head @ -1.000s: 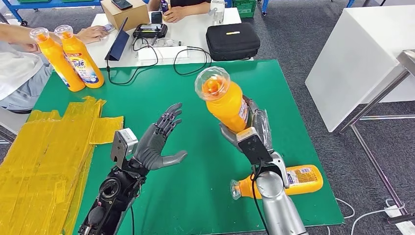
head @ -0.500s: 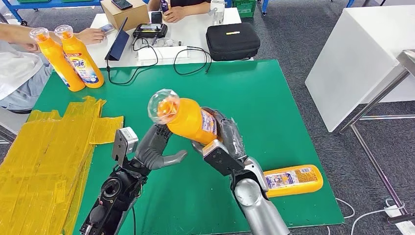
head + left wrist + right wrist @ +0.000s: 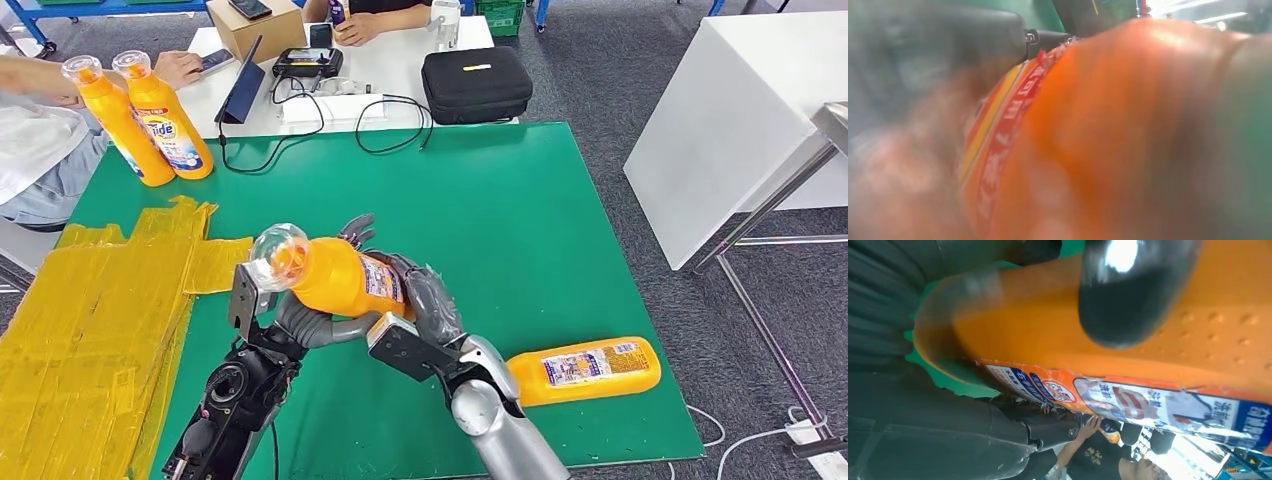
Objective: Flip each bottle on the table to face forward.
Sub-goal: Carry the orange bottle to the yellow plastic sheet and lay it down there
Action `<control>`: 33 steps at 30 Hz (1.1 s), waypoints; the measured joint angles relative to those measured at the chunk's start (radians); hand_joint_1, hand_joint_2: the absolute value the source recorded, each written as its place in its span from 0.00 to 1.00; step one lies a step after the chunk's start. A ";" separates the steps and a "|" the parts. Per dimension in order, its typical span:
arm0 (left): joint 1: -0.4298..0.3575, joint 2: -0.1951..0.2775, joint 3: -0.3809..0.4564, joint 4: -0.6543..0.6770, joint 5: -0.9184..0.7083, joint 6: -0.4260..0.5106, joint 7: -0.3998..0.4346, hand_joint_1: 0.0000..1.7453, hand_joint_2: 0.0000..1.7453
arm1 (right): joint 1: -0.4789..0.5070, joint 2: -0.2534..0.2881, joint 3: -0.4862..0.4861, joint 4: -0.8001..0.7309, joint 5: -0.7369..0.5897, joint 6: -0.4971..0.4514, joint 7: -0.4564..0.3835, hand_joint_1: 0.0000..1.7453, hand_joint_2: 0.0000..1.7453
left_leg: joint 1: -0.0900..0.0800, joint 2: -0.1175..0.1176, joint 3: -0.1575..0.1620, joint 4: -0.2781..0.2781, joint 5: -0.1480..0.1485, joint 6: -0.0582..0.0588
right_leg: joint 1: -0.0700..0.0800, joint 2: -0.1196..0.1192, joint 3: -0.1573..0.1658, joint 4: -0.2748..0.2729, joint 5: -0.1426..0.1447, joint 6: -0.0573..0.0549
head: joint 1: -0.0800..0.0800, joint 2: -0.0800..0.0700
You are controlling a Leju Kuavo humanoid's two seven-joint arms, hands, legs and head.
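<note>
Orange bottle (image 3: pixel 335 275), tilted above green surface (image 3: pixel 560 220): right hand (image 3: pixel 425 300) fingers wrapped round its base; left hand (image 3: pixel 315 315) open beneath. Step: handover. Next: left fingers close.

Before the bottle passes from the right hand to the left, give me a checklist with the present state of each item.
1. Right hand grips the held bottle: ok.
2. Left hand under the bottle, touching it: ok.
3. Left fingers closed around the bottle: not yet, still open.
4. Cap on the bottle: ok.
5. Green mat bare beyond the hands for setting it down: ok.
6. Lying bottle apart from both hands: ok.
</note>
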 joint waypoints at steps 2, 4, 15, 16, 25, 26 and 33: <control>0.000 0.000 0.001 0.003 0.002 0.000 0.000 0.00 1.00 | -0.006 0.000 0.007 0.012 0.002 0.000 0.001 1.00 1.00 | 0.000 0.000 0.000 0.000 0.000 0.000 | 0.000 0.000 0.000 0.000 0.000 0.000 | 0.000 0.000; 0.000 0.000 0.002 0.006 0.004 0.000 0.000 0.00 1.00 | -0.012 0.000 0.011 0.024 0.005 -0.001 0.002 1.00 1.00 | 0.000 0.000 0.000 0.000 0.000 0.000 | 0.000 0.000 0.000 0.000 0.000 0.000 | 0.000 0.000; 0.003 -0.006 0.040 0.023 0.065 0.021 -0.003 1.00 1.00 | -0.040 0.001 0.017 0.059 0.011 -0.001 0.008 1.00 1.00 | 0.000 0.000 0.000 0.000 0.000 0.000 | 0.000 0.000 0.000 0.000 0.000 0.000 | 0.000 0.000; 0.004 -0.007 0.043 0.023 0.070 0.021 -0.003 1.00 1.00 | -0.043 0.002 0.018 0.061 0.011 -0.001 0.008 1.00 1.00 | 0.000 0.000 0.000 0.000 0.000 0.000 | 0.000 0.000 0.000 0.000 0.000 0.000 | 0.000 0.000; 0.008 -0.013 0.062 0.023 0.075 0.023 -0.003 1.00 1.00 | -0.051 0.005 0.023 0.075 0.010 -0.004 0.008 1.00 1.00 | 0.000 0.000 0.000 0.000 0.000 0.000 | 0.000 0.000 0.000 0.000 0.000 0.000 | 0.000 0.000; 0.008 -0.014 0.063 0.023 0.075 0.024 -0.003 1.00 1.00 | -0.052 0.005 0.023 0.077 0.010 -0.005 0.008 1.00 1.00 | 0.000 0.000 0.000 0.000 0.000 0.000 | 0.000 0.000 -0.001 0.000 0.000 0.000 | 0.000 0.000; 0.008 -0.019 0.068 0.023 0.078 0.030 -0.003 1.00 1.00 | -0.057 0.005 0.023 0.083 0.007 -0.021 0.004 0.63 1.00 | 0.000 0.000 0.000 0.000 0.000 0.000 | 0.000 0.000 -0.001 0.000 0.000 0.000 | 0.000 0.000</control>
